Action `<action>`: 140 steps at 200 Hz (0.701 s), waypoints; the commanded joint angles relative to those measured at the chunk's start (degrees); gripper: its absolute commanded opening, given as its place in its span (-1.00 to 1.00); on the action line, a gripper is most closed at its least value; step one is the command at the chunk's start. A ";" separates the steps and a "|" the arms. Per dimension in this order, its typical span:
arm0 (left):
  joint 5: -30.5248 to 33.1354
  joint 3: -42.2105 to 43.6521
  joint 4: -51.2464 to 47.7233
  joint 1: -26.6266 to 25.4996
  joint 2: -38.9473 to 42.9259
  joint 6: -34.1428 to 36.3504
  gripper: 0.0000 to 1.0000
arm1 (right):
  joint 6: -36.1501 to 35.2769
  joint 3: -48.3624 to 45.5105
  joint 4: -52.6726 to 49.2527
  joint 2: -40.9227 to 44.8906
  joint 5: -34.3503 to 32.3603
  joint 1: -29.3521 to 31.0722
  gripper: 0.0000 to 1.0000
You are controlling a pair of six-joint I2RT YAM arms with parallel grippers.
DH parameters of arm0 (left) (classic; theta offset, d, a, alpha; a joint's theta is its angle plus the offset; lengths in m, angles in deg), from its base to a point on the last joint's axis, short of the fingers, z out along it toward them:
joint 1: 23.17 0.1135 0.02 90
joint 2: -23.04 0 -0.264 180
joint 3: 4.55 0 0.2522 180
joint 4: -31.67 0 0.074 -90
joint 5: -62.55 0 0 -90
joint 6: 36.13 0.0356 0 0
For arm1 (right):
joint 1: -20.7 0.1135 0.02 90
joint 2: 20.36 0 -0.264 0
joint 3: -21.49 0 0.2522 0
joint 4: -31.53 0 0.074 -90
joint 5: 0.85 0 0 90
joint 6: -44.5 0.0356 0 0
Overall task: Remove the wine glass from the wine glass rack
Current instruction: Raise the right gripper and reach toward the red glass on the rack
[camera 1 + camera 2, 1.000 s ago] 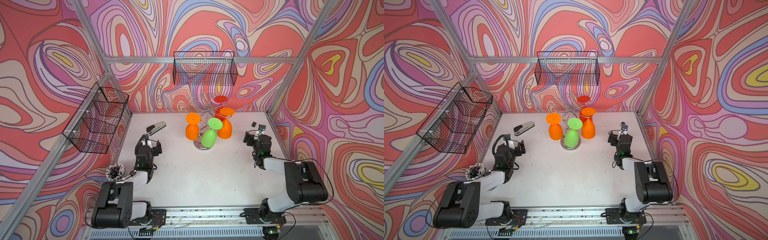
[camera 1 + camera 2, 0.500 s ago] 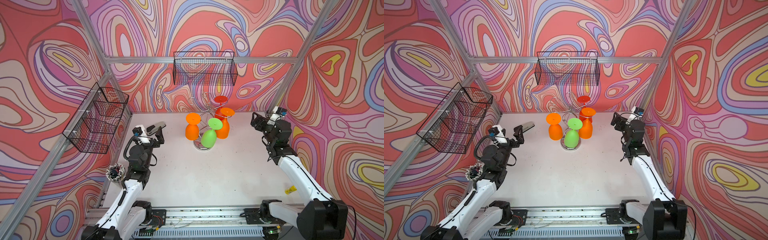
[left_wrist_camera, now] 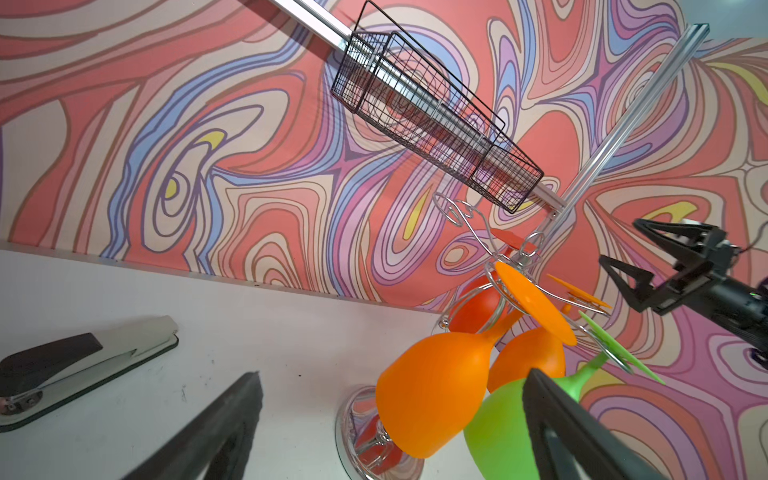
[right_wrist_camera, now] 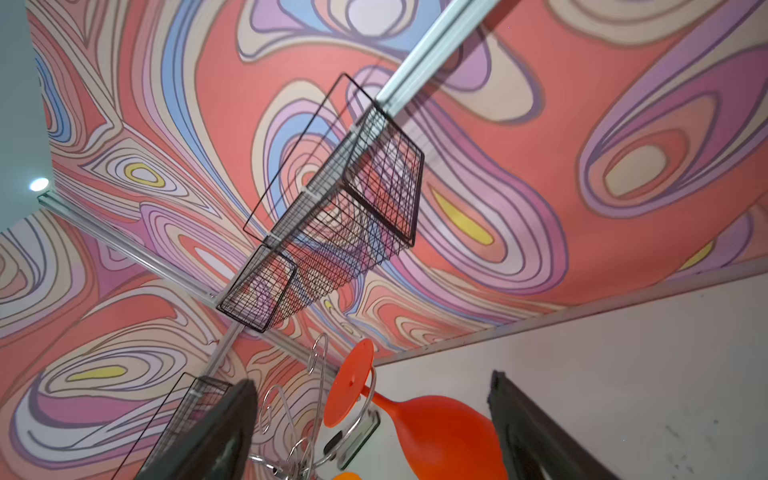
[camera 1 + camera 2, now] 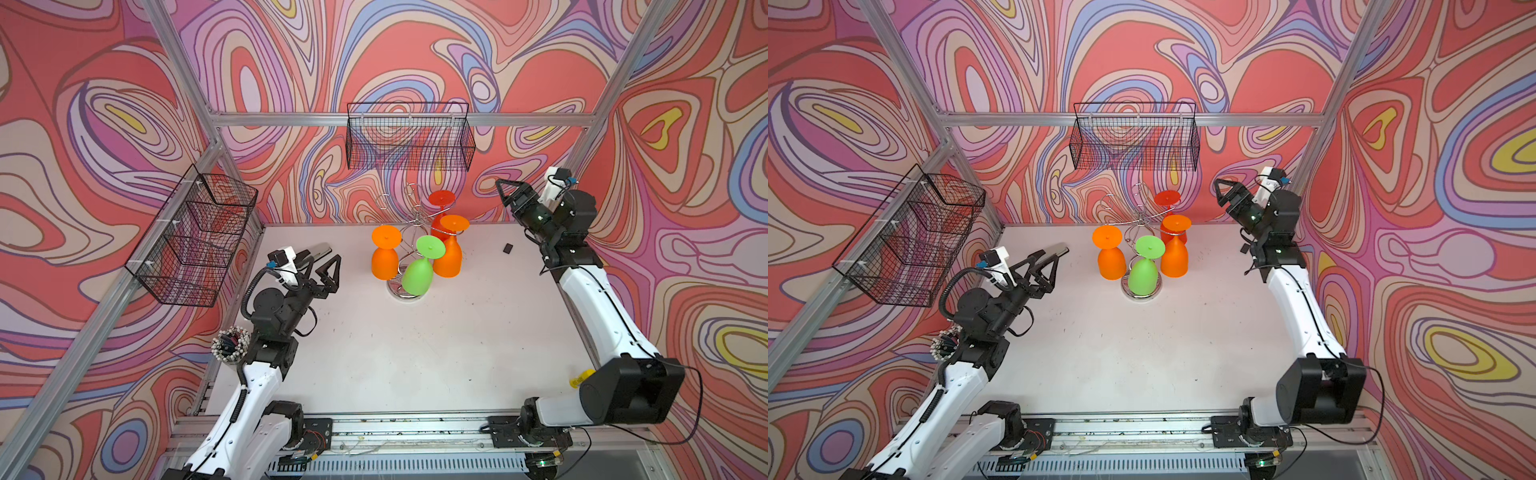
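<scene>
Both arms have risen from their folded rest and reached forward since a second ago. Left claw [image 5: 322,262] and right claw [image 5: 503,193] gape wide and empty, at 9 and 2 o'clock of the wine glass rack [image 5: 409,226], well apart from it. Its red wine glass [image 5: 441,198], hung bowl-down, is nearest the right claw. Best to close gently around the bowl, then slide the foot outward along its hook without tipping the rack on the worktop [image 5: 415,353].

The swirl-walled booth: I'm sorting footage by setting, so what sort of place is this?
Probably a robot lab test cell, not a home: an aluminium frame holds printed swirl-pattern walls, and two white-and-black robot arms sit on a metal rail beside a white table.
</scene>
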 commanded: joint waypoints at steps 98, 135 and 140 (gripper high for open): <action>-5.66 -3.02 -1.37 -0.07 -2.09 -0.56 0.95 | 8.10 10.64 0.34 -11.25 12.15 1.44 0.54; -5.97 -3.36 -1.49 -0.07 -1.91 -0.43 0.97 | 5.75 12.54 -2.09 -13.45 11.00 3.37 0.49; -6.05 -3.45 -1.45 -0.07 -1.91 -0.52 0.98 | 5.54 12.78 -2.42 -13.81 10.97 3.53 0.48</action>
